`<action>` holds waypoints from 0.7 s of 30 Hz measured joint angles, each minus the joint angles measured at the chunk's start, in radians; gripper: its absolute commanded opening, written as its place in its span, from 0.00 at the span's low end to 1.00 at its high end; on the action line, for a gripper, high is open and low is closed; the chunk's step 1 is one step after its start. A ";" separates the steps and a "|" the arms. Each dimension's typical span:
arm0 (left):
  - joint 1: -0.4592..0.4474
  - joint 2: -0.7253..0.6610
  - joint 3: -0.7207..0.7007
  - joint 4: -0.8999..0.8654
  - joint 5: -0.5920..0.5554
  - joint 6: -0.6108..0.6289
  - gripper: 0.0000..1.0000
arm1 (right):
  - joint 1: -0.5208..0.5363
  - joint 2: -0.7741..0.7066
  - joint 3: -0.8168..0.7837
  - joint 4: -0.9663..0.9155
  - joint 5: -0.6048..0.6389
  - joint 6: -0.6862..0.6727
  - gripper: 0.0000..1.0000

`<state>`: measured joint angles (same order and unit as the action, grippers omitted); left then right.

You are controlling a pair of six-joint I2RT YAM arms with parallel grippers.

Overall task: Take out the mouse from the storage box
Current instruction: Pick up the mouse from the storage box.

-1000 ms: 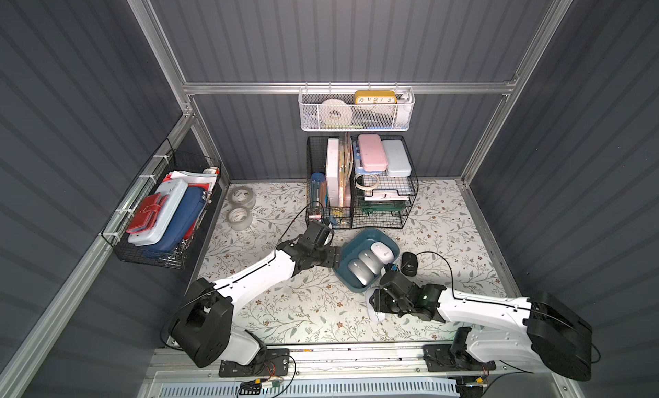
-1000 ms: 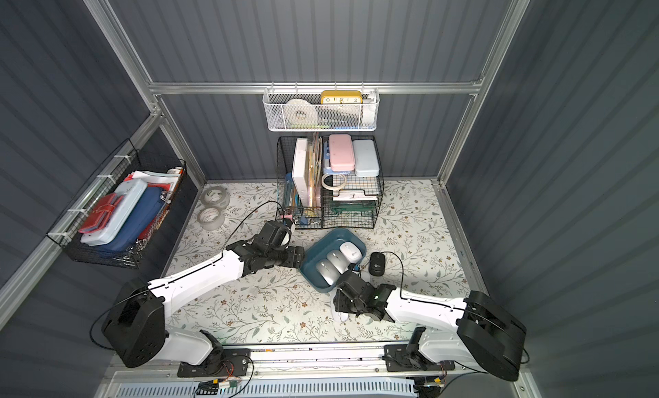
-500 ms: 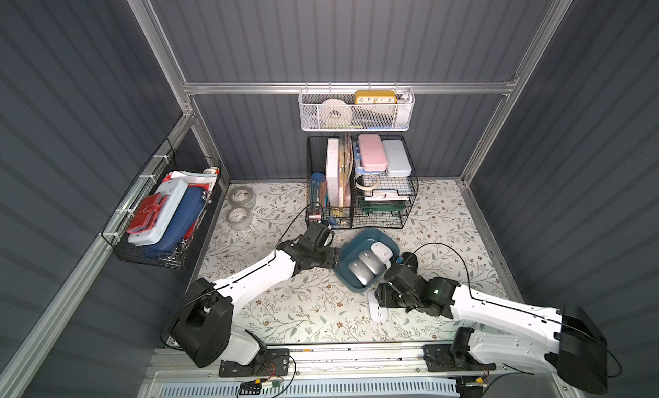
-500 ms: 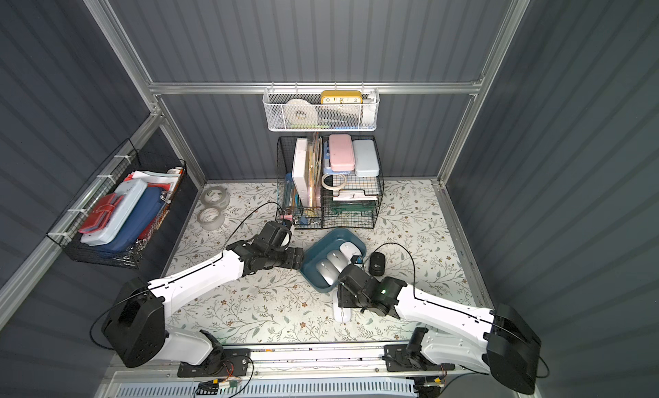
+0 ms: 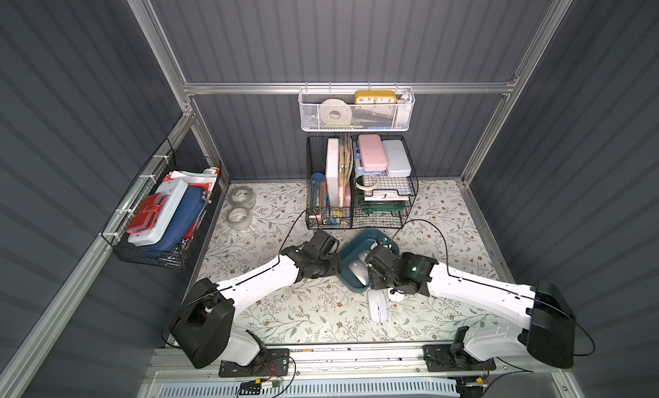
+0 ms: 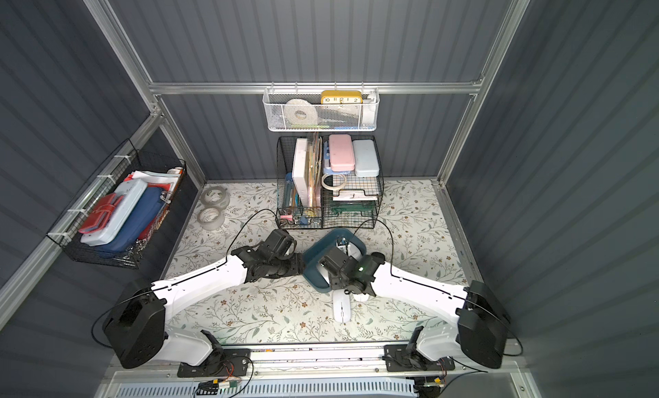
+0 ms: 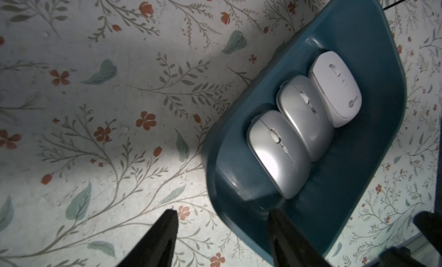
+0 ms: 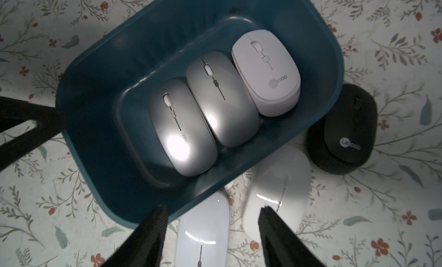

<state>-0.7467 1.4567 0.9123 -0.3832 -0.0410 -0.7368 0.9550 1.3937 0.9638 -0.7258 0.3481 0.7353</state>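
A row of three mice (image 8: pixel 222 98) lies side by side in the storage box (image 8: pixel 95 139) on the table (image 5: pixel 313 314). Two loose mice (image 8: pixel 203 230) lie just in front of the box, another mouse (image 8: pixel 346 129) beside them; the wire organiser (image 5: pixel 330 219) stands behind the box

Ahead of me a white mesh basket (image 5: pixel 356 116) hangs above a black wire organiser (image 5: pixel 383 214); two tape rolls (image 5: pixel 239 226) sit on my floral desk (image 5: pixel 303 314).

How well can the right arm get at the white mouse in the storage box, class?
Probably yes: the right gripper is open over the storage box rim, and the white mouse lies uncovered, though a silver mouse hugs one side.
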 measured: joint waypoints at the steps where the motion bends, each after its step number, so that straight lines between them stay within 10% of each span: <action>1: 0.000 0.006 0.000 0.008 0.004 -0.006 0.59 | 0.000 0.023 0.016 0.000 0.004 0.000 0.66; 21: 0.000 0.181 0.138 -0.057 -0.062 -0.018 0.17 | -0.008 0.230 0.114 0.039 0.001 -0.003 0.66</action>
<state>-0.7464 1.6379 1.0508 -0.4404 -0.1028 -0.7544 0.9470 1.6238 1.0775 -0.6872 0.3489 0.7326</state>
